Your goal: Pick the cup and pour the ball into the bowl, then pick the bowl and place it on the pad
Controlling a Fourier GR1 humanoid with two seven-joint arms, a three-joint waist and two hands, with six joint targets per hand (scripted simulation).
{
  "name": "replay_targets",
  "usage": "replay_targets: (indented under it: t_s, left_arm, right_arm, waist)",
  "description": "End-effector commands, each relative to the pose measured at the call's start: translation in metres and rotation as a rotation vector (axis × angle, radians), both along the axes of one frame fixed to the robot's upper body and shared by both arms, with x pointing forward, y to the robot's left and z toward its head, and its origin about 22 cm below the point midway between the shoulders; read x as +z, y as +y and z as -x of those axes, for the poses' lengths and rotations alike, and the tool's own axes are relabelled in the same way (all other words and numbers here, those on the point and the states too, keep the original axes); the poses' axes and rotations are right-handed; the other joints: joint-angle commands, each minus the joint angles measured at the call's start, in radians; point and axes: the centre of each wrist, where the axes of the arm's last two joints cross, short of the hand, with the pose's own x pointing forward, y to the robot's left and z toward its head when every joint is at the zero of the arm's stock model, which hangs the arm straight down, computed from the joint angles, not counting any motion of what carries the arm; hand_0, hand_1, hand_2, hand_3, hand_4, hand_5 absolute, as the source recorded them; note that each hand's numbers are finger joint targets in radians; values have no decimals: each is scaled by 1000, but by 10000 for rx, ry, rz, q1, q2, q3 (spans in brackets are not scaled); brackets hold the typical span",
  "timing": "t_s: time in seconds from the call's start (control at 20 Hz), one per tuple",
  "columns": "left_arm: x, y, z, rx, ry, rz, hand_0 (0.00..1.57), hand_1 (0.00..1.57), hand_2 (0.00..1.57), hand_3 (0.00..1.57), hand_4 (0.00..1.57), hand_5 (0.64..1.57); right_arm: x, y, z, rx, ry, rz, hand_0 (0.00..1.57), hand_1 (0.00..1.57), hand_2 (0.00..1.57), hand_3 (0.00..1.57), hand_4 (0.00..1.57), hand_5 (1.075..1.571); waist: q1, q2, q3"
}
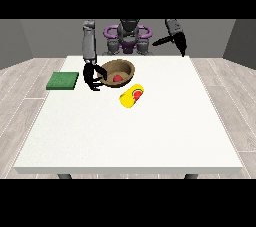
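The brown bowl (pixel 120 71) sits tilted near the table's far middle, its opening turned towards the camera, and the red ball (pixel 118 78) lies inside it. The hand at the view's left (pixel 92 78) is at the bowl's left rim, with fingers curled over the edge. In front of the bowl, the yellow cup (pixel 131 96) lies on its side, a red patch showing on it. The green pad (pixel 63 80) lies flat at the table's far left, just left of that hand. Well away from all of these, the hand at the view's right (pixel 178 40) hangs raised above the far right edge with its fingers relaxed.
The white table (pixel 130 141) stretches wide towards the camera below the cup. The robot's torso (pixel 128 38) stands behind the far edge. Wooden floor surrounds the table.
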Motion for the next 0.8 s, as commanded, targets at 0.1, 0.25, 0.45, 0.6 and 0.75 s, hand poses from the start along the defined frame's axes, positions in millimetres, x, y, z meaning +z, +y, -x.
replay_targets:
  t_s: [0.1,0.25,0.45,0.6,0.75]
  left_arm:
    - [-34,14,15,415,602,-21,0,0,0,0,0,1570]
    - [-44,32,9,1148,1142,296,0,0,0,0,0,1571]
    - [-46,59,10,1379,743,62,0,0,0,0,0,1570]
    - [-39,16,16,807,1093,70,0,0,0,0,0,1570]
    - [-49,53,12,1708,534,208,0,0,0,0,0,1569]
  right_arm:
    - [8,-3,-5,-166,1220,463,1571,1571,1571,1571,1028,1554]
    - [33,3,-20,410,1822,-17,1571,1571,1571,1571,1046,1553]
    - [72,-31,-32,340,1204,-139,1571,1571,1571,1571,1067,1552]
    - [63,-82,-14,-115,1572,-232,1571,1571,1571,1571,1062,1565]
    - [72,-95,-11,494,1176,-236,1571,1571,1571,1571,1062,1560]
  waist:
    - [-261,-660,100]
    - [-943,-1150,96]
    - [-1169,-855,98]
    - [-683,-944,106]
    - [-1585,-433,98]
